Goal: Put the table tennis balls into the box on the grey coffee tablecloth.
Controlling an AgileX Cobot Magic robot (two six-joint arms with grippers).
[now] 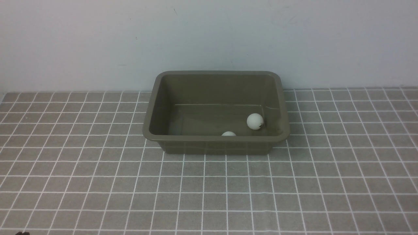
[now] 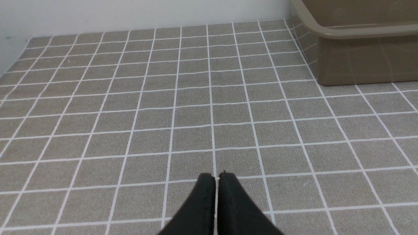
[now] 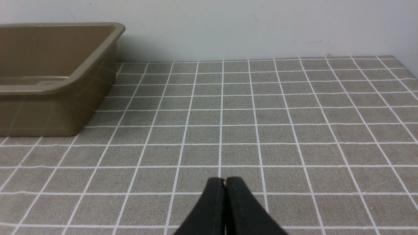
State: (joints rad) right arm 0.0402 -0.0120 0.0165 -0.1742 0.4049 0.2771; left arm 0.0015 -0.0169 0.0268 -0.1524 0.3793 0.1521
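The olive-brown box (image 1: 153, 130) stands on the grey coffee tablecloth (image 1: 98, 182) near the back wall. Inside it lie two white table tennis balls: one (image 1: 255, 121) on the floor at the right, the other (image 1: 228, 133) half hidden behind the box's near rim. My left gripper (image 2: 217, 178) is shut and empty above the cloth, with the box (image 2: 359, 62) well off to one side. My right gripper (image 3: 225, 180) is shut and empty too, the box (image 3: 49, 111) lying far from it. Neither gripper shows in the front view.
A pale wall (image 1: 209, 36) rises directly behind the box. The checked cloth (image 3: 294, 124) stretches out on both sides of the box and in front of it. A cloth edge (image 2: 13, 62) meets the wall at the far left.
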